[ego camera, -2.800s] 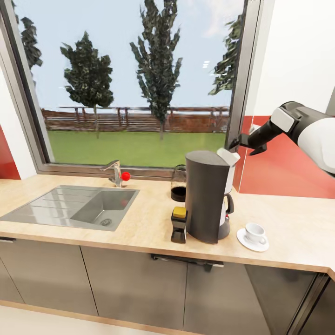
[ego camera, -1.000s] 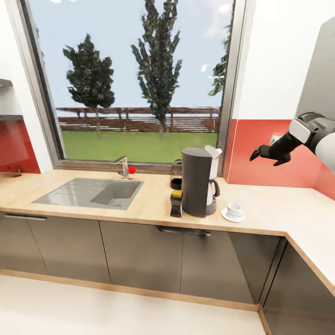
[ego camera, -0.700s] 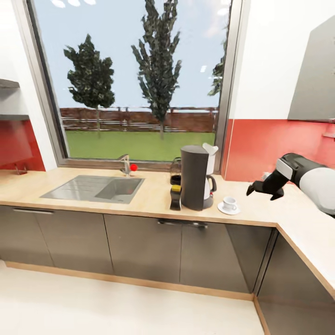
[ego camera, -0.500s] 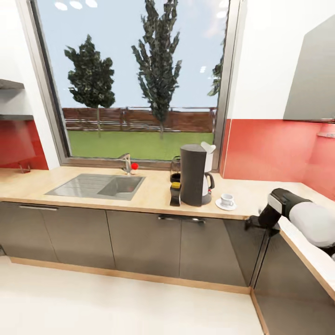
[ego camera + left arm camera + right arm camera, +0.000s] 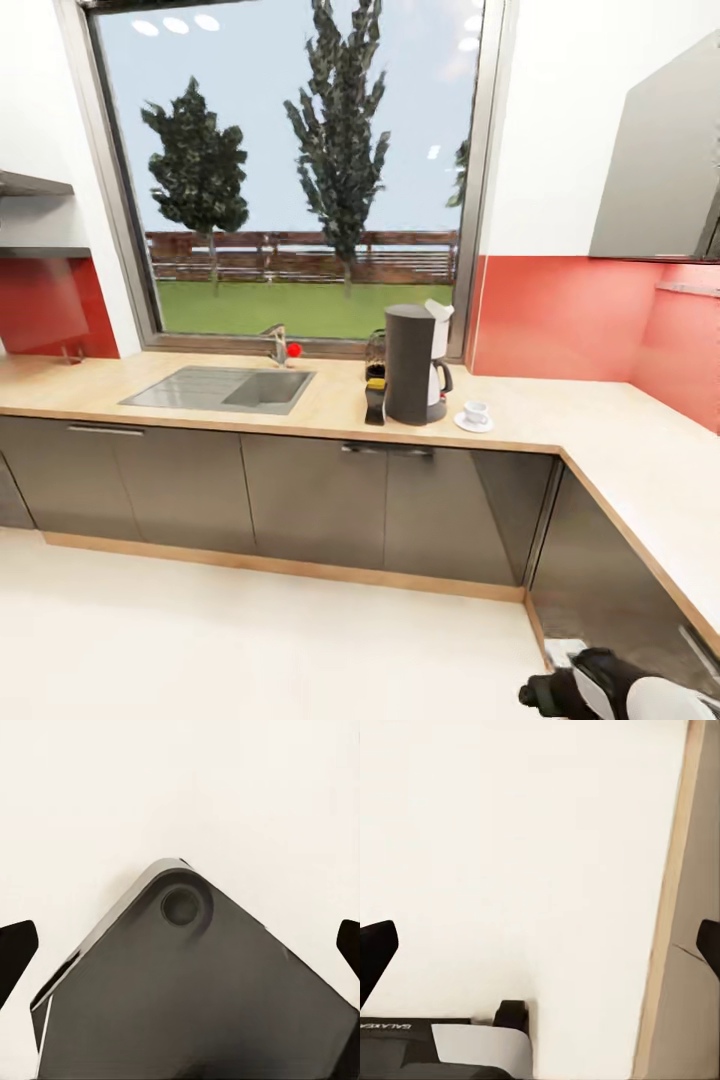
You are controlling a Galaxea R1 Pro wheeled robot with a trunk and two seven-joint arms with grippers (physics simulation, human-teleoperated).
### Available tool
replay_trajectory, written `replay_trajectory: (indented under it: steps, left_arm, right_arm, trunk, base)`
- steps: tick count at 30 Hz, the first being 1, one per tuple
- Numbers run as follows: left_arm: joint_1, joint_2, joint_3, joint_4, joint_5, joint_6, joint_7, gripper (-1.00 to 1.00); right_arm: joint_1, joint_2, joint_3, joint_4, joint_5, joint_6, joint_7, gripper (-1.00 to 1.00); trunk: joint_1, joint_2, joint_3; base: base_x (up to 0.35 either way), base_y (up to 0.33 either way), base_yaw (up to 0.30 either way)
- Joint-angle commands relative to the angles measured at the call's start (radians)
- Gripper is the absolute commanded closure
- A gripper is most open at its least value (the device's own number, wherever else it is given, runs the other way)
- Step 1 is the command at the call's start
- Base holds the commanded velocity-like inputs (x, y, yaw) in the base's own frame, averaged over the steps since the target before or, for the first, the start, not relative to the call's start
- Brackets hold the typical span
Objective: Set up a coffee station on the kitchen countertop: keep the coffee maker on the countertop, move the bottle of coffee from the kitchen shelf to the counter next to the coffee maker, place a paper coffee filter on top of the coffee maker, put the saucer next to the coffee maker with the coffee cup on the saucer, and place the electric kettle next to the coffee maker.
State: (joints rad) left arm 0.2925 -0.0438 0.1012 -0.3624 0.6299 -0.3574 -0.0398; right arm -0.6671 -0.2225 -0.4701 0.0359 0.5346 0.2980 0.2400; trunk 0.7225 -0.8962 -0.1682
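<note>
I see the coffee maker (image 5: pixel 411 364) standing upright on the counter (image 5: pixel 560 420), in front of the window (image 5: pixel 300 170). A white paper coffee filter (image 5: pixel 437 311) sits at its top. Touching its left side stands the bottle of coffee (image 5: pixel 376 401) with a yellow cap. Just behind them is the glass electric kettle. To the right of the coffee maker, the saucer (image 5: pixel 472 423) lies on the counter with the coffee cup (image 5: pixel 476 411) on it. The sink (image 5: pixel 225 388) is further left.

My right hand (image 5: pixel 535 694) hangs low near the floor (image 5: pixel 250 640); its fingers (image 5: pixel 375 952) are spread wide apart. My left hand (image 5: pixel 180 945) is also spread wide, above the dark robot base (image 5: pixel 195 997).
</note>
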Motion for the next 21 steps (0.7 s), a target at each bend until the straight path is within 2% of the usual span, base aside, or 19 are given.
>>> replay_trajectory:
  steps: [1, 3, 4, 7, 10, 13, 21]
  left_arm:
    - [0.001, 0.007, 0.004, -0.001, 0.01, -0.001, -0.004, -1.0]
    - [0.001, 0.022, 0.005, 0.002, 0.016, -0.003, -0.004, -1.0]
    - [0.001, 0.045, 0.006, 0.02, 0.024, 0.006, 0.006, -1.0]
    - [0.001, 0.053, 0.005, 0.078, 0.02, 0.01, 0.007, -1.0]
    - [0.001, 0.055, 0.005, 0.1, 0.016, 0.011, 0.007, -1.0]
    - [0.001, 0.056, 0.004, 0.107, 0.016, 0.011, 0.008, -1.0]
    - [0.001, 0.056, 0.004, 0.111, 0.015, 0.011, 0.008, -1.0]
  right_arm:
    - [0.055, 0.015, -0.009, 0.001, 0.013, -0.081, -0.001, -1.0]
    - [0.13, 0.036, -0.009, 0.001, 0.029, -0.18, -0.007, -1.0]
    - [0.262, 0.069, -0.009, 0.001, 0.113, -0.282, -0.018, -1.0]
    - [0.386, 0.121, -0.009, 0.001, 0.198, -0.305, -0.046, -1.0]
    - [0.437, 0.148, -0.009, 0.0, 0.235, -0.305, -0.088, -1.0]
    - [0.453, 0.159, -0.012, -0.002, 0.249, -0.311, -0.109, -1.0]
    - [0.461, 0.178, -0.015, -0.002, 0.253, -0.305, -0.118, -1.0]
  trunk:
    - [0.0, -0.001, -0.001]
    - [0.0, -0.001, -0.001]
    - [0.0, -0.001, -0.001]
    - [0.0, -0.001, -0.001]
    - [0.0, -0.001, -0.001]
    - [0.0, -0.001, -0.001]
    - [0.0, -0.001, -0.001]
  base:
    - [-0.148, 0.0, 0.0]
    - [-0.097, 0.0, 0.0]
    - [-0.02, 0.0, 0.0]
    - [-0.009, 0.0, 0.0]
    - [-0.003, 0.0, 0.0]
    - [0.0, 0.0, 0.0]
    - [0.0, 0.0, 0.0]
